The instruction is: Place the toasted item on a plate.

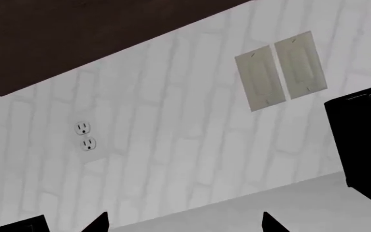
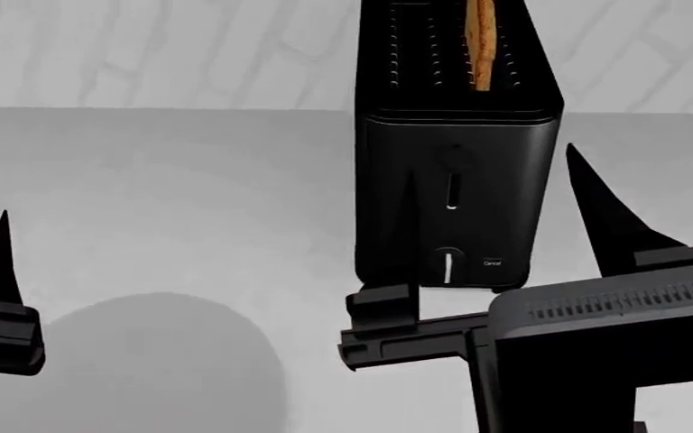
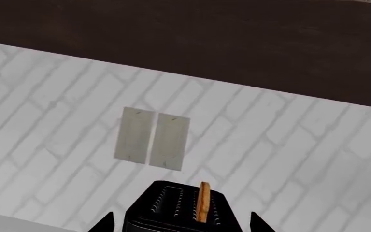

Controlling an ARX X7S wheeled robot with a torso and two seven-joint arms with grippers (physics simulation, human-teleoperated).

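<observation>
the toast (image 2: 480,41) stands upright in the black toaster (image 2: 457,180) on the counter (image 2: 166,198); the right tool (image 2: 503,216) gapes empty before it, the left tool (image 2: 1,271) seemingly spread too.

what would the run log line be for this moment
phase: approach | toast: upright in toaster slot | right gripper: open, in front of toaster | left gripper: open, empty | plate: in view, on counter

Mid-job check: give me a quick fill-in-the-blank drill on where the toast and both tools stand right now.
1. The toast stands upright in a slot of the black ____.
2. The right tool has its fingers spread ____, holding nothing.
3. The toaster sits on the grey ____.
4. On the brick wall behind it are two pale ____ plates.

Missing words: toaster; open; counter; switch
</observation>
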